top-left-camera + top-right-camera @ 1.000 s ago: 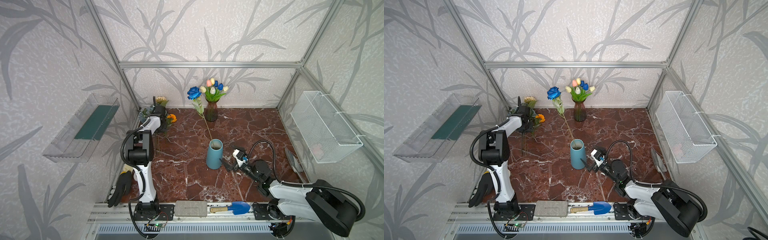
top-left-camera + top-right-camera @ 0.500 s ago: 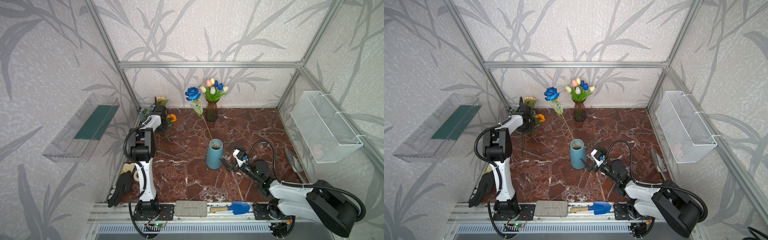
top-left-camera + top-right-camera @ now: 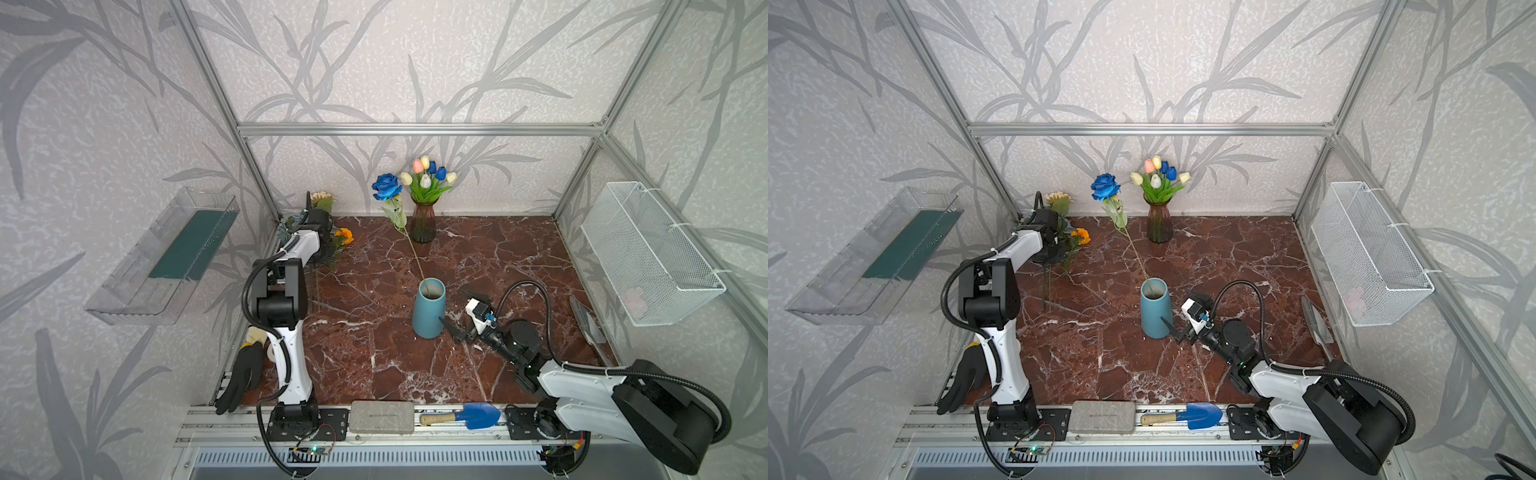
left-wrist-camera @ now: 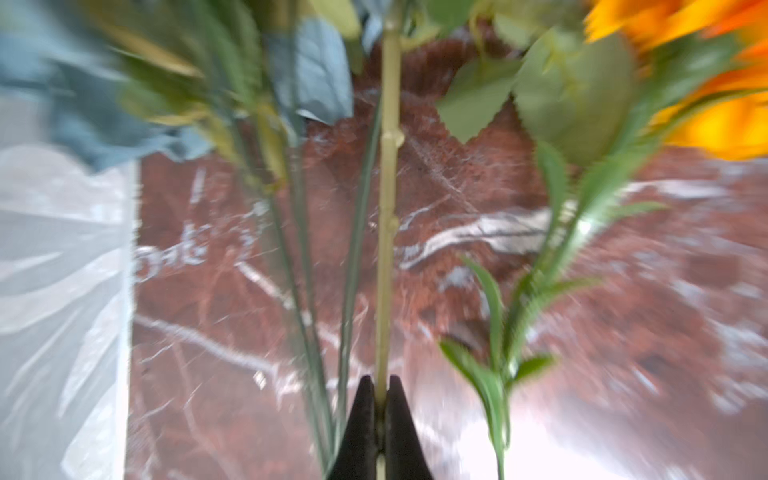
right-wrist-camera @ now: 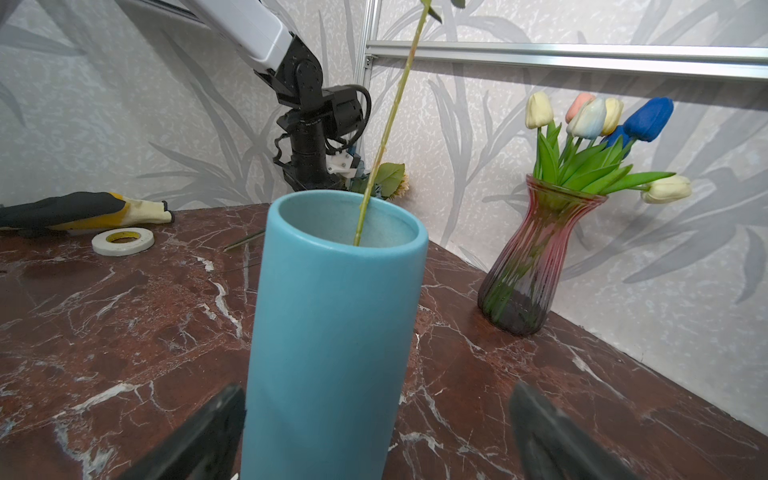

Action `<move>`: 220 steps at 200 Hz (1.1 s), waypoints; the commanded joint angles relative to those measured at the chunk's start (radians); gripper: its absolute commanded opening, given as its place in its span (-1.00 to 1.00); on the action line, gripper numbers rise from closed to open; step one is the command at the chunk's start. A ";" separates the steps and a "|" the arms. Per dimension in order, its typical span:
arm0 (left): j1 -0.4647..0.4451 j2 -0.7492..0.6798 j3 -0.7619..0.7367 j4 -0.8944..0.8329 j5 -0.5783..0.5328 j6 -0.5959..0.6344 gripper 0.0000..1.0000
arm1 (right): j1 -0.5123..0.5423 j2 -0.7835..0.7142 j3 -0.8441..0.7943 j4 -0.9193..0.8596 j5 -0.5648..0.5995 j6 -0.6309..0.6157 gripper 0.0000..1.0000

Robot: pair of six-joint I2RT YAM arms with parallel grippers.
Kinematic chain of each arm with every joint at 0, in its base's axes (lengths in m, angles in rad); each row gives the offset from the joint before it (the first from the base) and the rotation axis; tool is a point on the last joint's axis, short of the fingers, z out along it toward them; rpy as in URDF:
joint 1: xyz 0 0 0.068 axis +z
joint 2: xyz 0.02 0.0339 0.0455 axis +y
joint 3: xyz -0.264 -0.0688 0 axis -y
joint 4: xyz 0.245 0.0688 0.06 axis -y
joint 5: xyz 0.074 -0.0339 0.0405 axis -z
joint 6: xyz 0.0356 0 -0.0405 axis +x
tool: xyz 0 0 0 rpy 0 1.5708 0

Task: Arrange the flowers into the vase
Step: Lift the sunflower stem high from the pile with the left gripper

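- One rose (image 3: 386, 187) is set in the vase (image 3: 428, 309); other flowers (image 3: 343, 237) are piled far left.
- A stem (image 4: 388, 208) is clamped in the left tool (image 4: 381, 399); right tool (image 5: 376, 397) is spread wide around the vase.

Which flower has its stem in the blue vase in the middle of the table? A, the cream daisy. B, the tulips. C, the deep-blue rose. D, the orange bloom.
C: the deep-blue rose has its stem running down into the mouth of the blue vase; the tulips stand in the glass vase.
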 commanded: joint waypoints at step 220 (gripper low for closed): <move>-0.368 -1.173 -0.855 1.310 0.841 -0.181 -1.00 | 0.020 -0.044 -0.026 0.082 -0.016 -0.013 0.98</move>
